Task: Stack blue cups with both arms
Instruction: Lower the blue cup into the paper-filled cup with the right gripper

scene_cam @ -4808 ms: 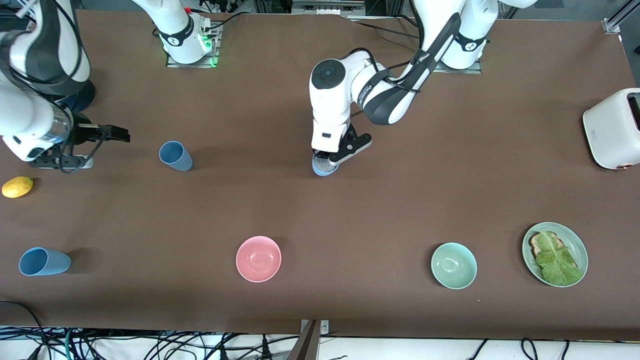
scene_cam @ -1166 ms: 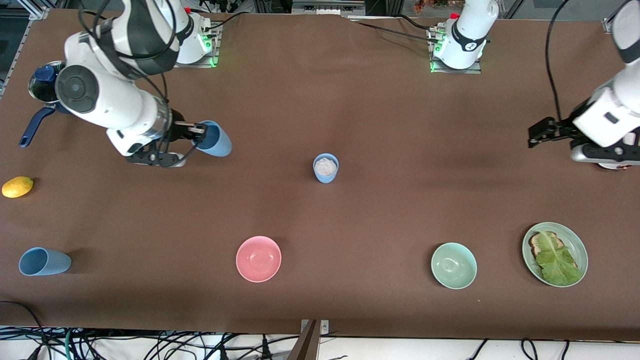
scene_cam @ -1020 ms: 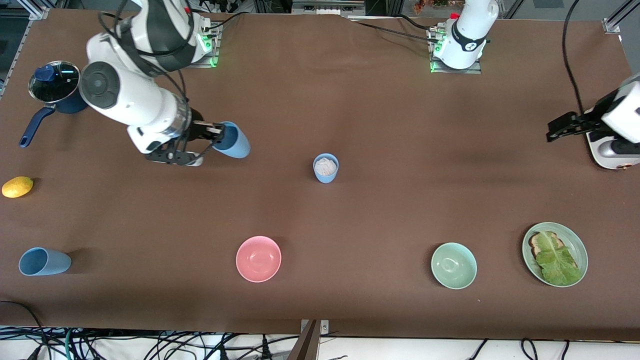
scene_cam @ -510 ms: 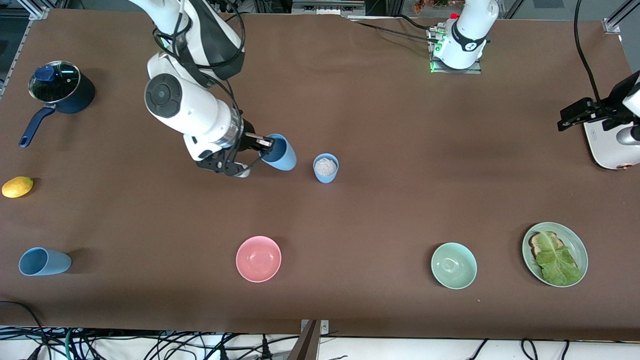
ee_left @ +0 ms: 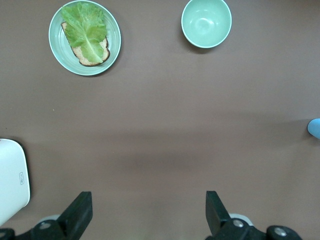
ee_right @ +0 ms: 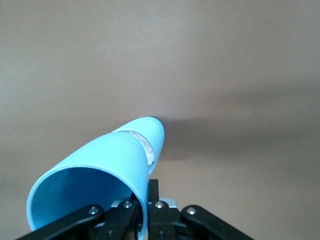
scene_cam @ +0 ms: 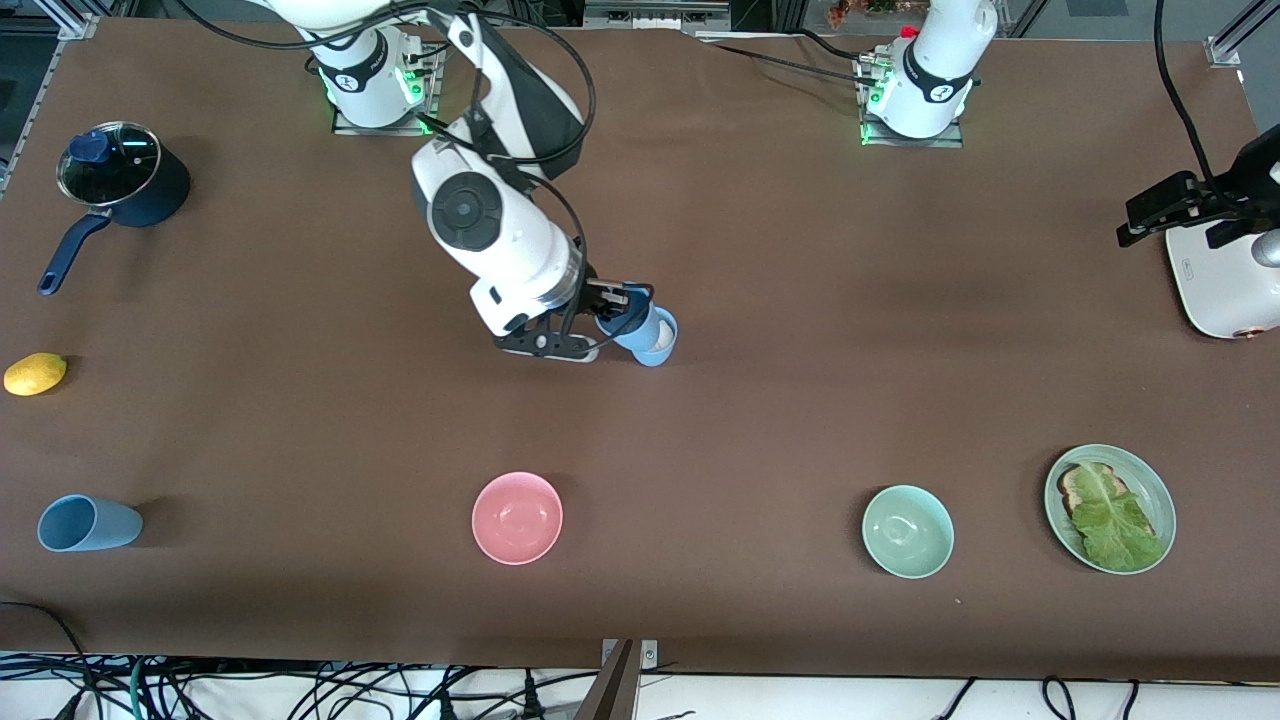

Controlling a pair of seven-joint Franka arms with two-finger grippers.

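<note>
All I've got in view is one big table (scene_cam: pixel 760 400) with a matte brown cover, lit pretty evenly with soft shadows. Along its edge nearest the front camera there's a pale floor strip with a mess of black and green cables (scene_cam: pixel 300 690), plus a small metal bracket (scene_cam: pixel 630 655) clamped at the middle of that edge. At the base end of the table I can see bits of aluminium framing (scene_cam: pixel 1235 35) by the corner.
</note>
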